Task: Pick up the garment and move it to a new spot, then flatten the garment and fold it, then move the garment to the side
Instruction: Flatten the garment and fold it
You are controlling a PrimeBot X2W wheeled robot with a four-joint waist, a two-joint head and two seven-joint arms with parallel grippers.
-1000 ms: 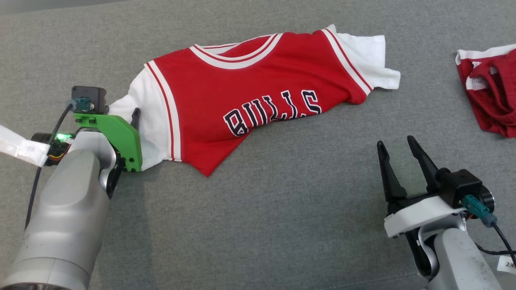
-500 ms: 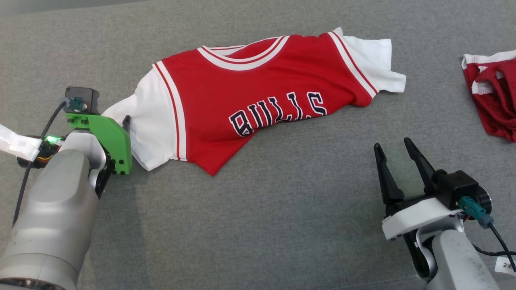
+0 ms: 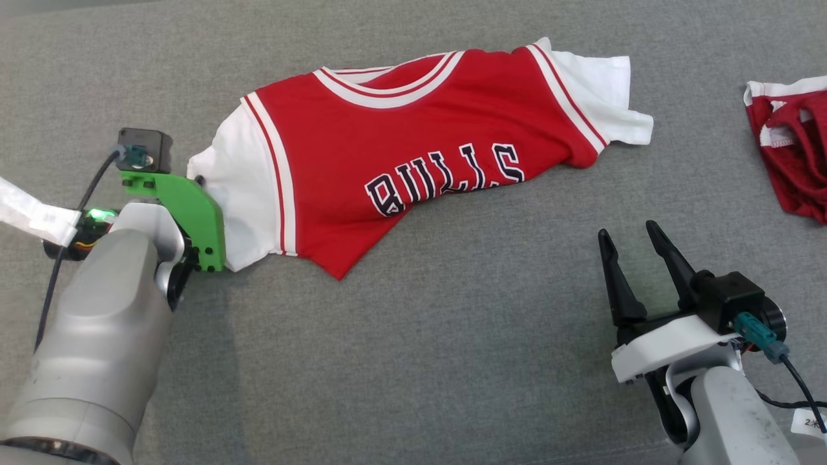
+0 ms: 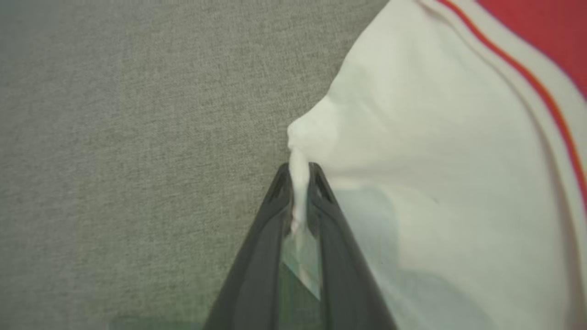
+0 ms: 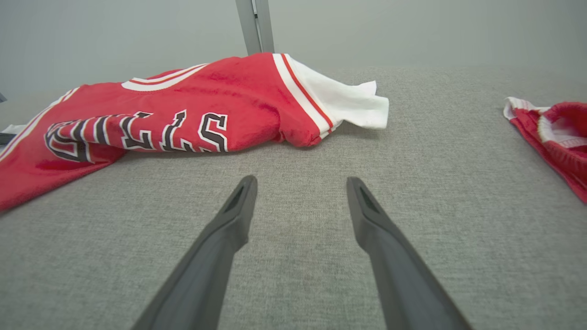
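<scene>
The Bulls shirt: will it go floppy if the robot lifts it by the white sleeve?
Probably floppy: the sleeve bunches to a thin pinch in the fingers of the left gripper. The shirt lies rumpled, so it would likely sag and drape.

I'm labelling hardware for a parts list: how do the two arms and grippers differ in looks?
Both arms are silver-grey, with two long, dark, tapering fingers. The left gripper sits on a green bracket, the right gripper on a white bracket. Each carries a black camera box with a teal plug and black cable.
</scene>
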